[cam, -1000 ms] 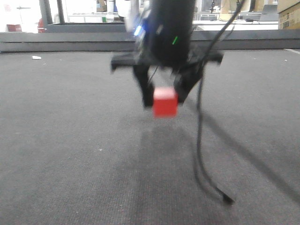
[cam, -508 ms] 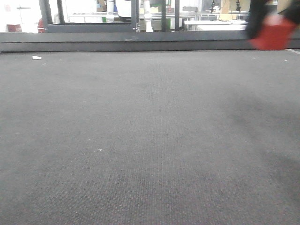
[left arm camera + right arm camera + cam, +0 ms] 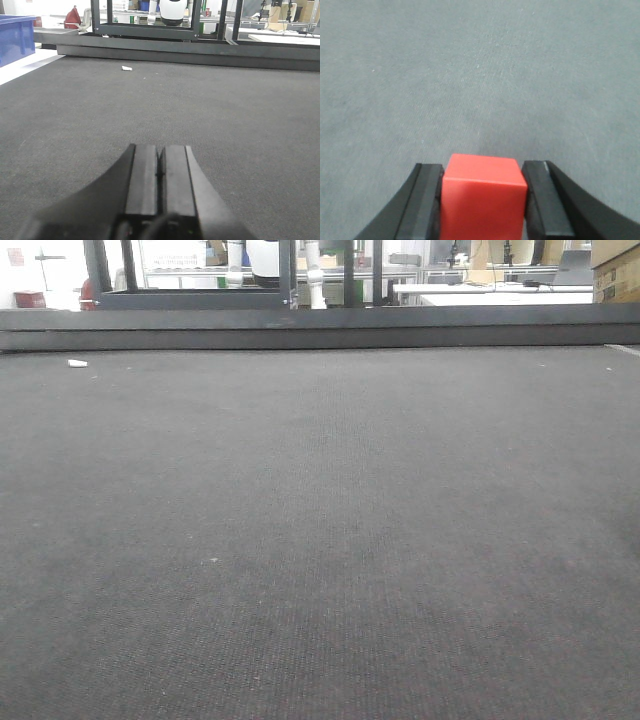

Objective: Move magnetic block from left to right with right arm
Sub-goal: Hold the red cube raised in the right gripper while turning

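Gripping the red cube (image 3: 482, 200), the right gripper (image 3: 483, 172) has its two black fingers (image 3: 426, 200) clamped against the cube's left and right faces. The cube sits square between them, top and near face in sight, its far edge poking slightly past the fingertips. Grey carpet (image 3: 480, 75) lies ahead of and beneath this gripper; whether the cube touches it cannot be told from the wrist view. The left gripper (image 3: 161, 152) has its fingers pressed flat together, only a thin seam between them, low over the same carpet. Well ahead of it and slightly left lies a small white scrap (image 3: 127, 68); far to its left stands a blue bin (image 3: 15, 37); beyond the carpet's far edge, a black frame (image 3: 145, 32). In the front view a cardboard box (image 3: 615, 270) shows at the upper right corner.
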{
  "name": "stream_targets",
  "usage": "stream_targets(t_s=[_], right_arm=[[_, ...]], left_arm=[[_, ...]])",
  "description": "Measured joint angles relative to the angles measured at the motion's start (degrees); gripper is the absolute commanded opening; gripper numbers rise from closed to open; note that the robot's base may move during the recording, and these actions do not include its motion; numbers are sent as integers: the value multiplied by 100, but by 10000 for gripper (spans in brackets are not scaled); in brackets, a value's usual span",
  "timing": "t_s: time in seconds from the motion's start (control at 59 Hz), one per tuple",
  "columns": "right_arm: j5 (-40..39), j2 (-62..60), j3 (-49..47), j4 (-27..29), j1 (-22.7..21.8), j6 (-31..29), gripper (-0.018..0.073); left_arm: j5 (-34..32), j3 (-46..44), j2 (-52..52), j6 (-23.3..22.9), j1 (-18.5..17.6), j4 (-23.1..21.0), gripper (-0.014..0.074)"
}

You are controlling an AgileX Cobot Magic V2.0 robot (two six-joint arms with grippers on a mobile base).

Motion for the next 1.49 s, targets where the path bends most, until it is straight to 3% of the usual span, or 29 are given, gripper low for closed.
stream_targets(t_s=[0.508,1.492], right_arm=[[-38,-2410,320,-28,0,-4,216],[-38,-2505,320,-57,0,-4,216]], left_arm=[[0,0,0,0,0,0,-126],[0,0,0,0,0,0,-126]])
